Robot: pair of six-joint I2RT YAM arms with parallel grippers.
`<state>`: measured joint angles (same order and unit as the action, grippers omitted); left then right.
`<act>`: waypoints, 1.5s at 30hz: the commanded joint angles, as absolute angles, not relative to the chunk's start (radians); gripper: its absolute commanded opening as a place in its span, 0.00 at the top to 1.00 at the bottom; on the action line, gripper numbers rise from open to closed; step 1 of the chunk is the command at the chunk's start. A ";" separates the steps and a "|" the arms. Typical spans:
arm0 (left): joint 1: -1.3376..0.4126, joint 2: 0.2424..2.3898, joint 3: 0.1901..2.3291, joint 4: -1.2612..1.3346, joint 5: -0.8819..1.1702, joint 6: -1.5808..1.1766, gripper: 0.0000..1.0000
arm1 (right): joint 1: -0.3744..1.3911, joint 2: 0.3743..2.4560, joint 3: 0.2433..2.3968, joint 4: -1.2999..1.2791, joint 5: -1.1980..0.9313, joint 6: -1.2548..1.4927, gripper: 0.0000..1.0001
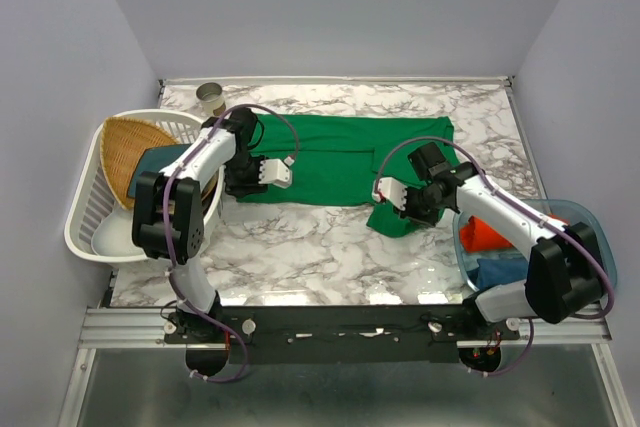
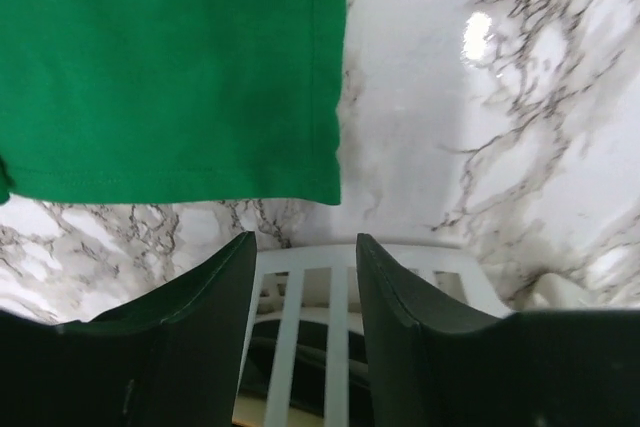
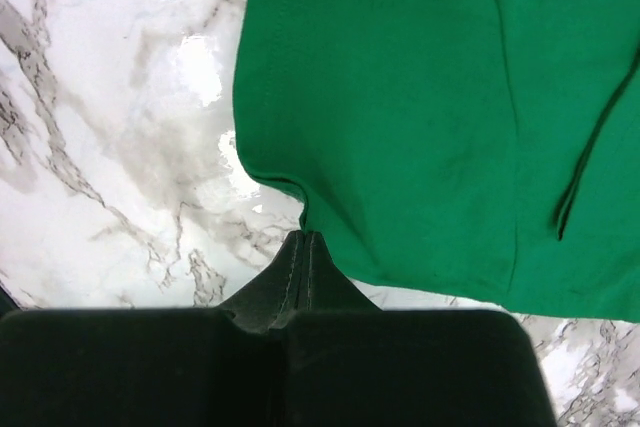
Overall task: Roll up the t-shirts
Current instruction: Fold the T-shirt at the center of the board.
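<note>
Lavender walls [image 1: 60, 47] box in a marbled white surface [image 1: 330, 257]. A green shirt [image 1: 340, 157] lies flat mid-surface, toward the far edge. A white basket [image 1: 85, 217] sits at the left edge. A blue bin [image 1: 590, 227] at the near right corner holds an orange-red bundle [image 1: 480, 235] and a blue bundle [image 1: 497, 272]. The left fingers [image 2: 240, 252] stand apart and empty at the shirt's left end. The right fingers [image 3: 305, 247] are pressed together at its near hem.

— What surrounds it?
— Pale lavender walls [image 1: 330, 7] at nine, twelve and three o'clock, around a white, grey-veined marble table [image 1: 320, 247].
— Light?
— Glare along its six o'clock edge, beside the metal rail [image 1: 340, 319].
</note>
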<state>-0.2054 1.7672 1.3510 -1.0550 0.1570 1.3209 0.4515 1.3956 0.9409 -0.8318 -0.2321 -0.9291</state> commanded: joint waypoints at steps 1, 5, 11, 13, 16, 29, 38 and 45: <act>-0.199 1.824 1.347 -0.991 0.068 1.453 0.49 | 0.431 1.422 0.988 -0.854 -0.267 -0.902 0.99; -0.202 1.853 1.347 -0.965 0.061 1.483 0.52 | 0.426 1.437 1.002 -0.856 -0.262 -0.888 1.00; -0.201 1.888 1.413 -1.083 0.118 1.457 0.60 | 0.420 1.462 1.023 -0.864 -0.271 -0.885 1.00; -0.204 1.876 1.392 -1.100 0.126 1.456 0.61 | 0.419 1.471 1.031 -0.864 -0.273 -0.882 1.00; -0.213 1.850 1.330 -1.074 0.110 1.462 0.60 | 0.416 1.480 1.037 -0.862 -0.275 -0.877 1.00; -0.233 1.864 1.266 -0.960 0.107 1.407 0.55 | 0.411 1.505 1.055 -0.871 -0.276 -0.874 1.00; -0.239 1.850 1.158 -0.827 0.043 1.368 0.81 | 0.411 1.513 1.045 -0.851 -0.253 -0.858 1.00; -0.233 1.841 1.166 -0.810 0.058 1.304 1.00 | 0.351 1.479 1.064 -0.859 -0.198 -0.825 1.00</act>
<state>-0.2390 1.8297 1.1862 -0.8391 0.0521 1.3571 0.4072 1.5005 1.0302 -0.8551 -0.2455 -0.8623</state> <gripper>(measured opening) 0.012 0.009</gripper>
